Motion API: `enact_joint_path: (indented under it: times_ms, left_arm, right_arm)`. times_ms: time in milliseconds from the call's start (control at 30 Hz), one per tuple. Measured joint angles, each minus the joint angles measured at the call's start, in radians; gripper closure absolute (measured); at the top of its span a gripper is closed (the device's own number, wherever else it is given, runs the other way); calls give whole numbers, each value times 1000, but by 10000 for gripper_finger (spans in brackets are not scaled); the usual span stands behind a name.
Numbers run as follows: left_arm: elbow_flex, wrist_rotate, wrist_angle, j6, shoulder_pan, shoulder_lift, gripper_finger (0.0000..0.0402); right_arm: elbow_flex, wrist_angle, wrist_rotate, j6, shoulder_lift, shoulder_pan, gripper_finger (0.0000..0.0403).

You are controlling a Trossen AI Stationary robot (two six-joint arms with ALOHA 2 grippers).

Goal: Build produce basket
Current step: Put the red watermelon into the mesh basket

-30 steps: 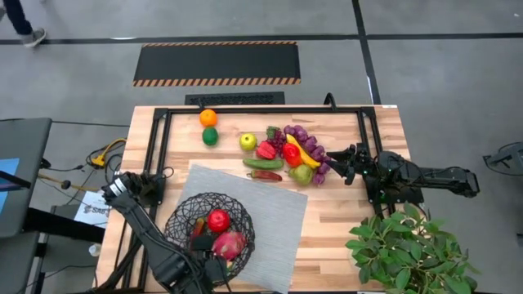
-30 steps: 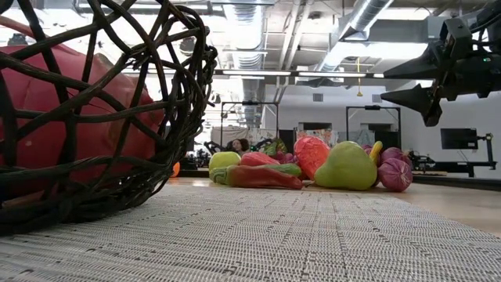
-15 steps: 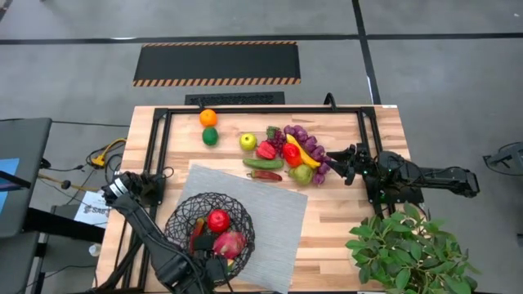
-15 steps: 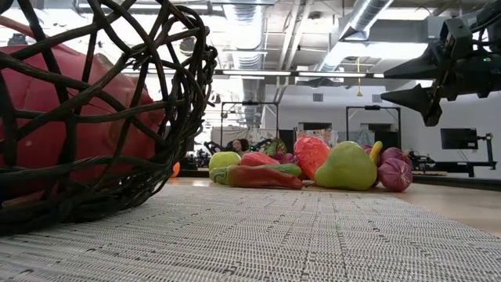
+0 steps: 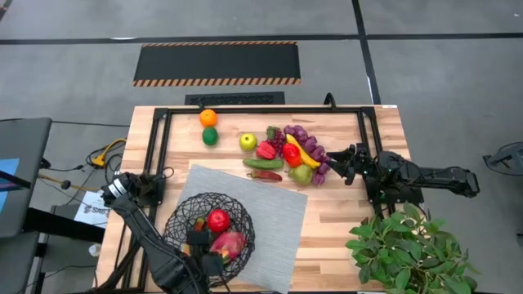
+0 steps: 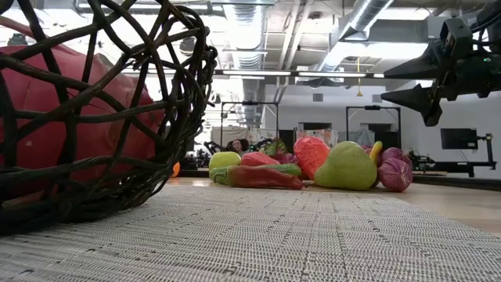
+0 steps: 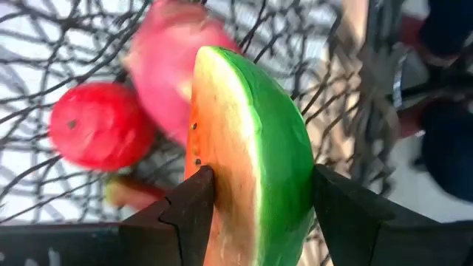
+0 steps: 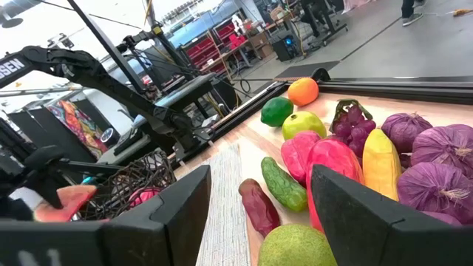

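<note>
The dark wire basket [image 5: 211, 224] sits on the grey mat [image 5: 274, 208] and holds a red apple [image 5: 217, 219] and a pink fruit [image 5: 231, 242]. My left gripper [image 5: 202, 245] hovers over the basket's near side, shut on a watermelon slice [image 7: 251, 140]. The other produce lies in a pile [image 5: 290, 155] on the table's far right part, with a green apple [image 5: 248, 141], a lime [image 5: 210, 136] and an orange [image 5: 208, 118] to its left. My right gripper [image 5: 337, 163] is open, just right of the pile and touching nothing. My left gripper pinches the watermelon slice between its two fingers. One finger [image 7: 194, 203] is on the red flesh face [image 7: 214, 148], the other [image 7: 340, 207] on the green rind side [image 7: 292, 162]. The fingers point down into the basket. The slice is lifted clear above the fruit inside.
A leafy green plant [image 5: 409, 245] stands at the table's near right corner. A black frame rail [image 5: 261, 109] runs along the far edge and down both sides. Bare mat lies between the basket and the pile.
My left gripper with the watermelon slice has moved a little toward the far edge, from the basket's near rim to over its inside. The right arm has kept still.
</note>
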Motion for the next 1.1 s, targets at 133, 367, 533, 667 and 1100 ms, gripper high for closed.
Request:
enact_joint_path:
  times_ms: [133, 367, 533, 667, 1100]
  left_arm:
    - [0, -20, -85, 1, -20, -19, 213]
    - [-337, -11, 202, -39, -43, -219, 213]
    - [-584, 29, 474, -49, -43, -376, 213]
    - [-634, 30, 544, -31, -34, -410, 213]
    - [-638, 157, 714, 161, 58, -300, 213]
  right_arm:
    - [0, 0, 0, 0, 0, -1, 148]
    - [0, 0, 1, 2, 0, -1, 148]
    - [0, 0, 4, 22, 0, -2, 148]
    - [0, 0, 4, 27, 0, -2, 148]
    - [0, 0, 5, 18, 0, -2, 148]
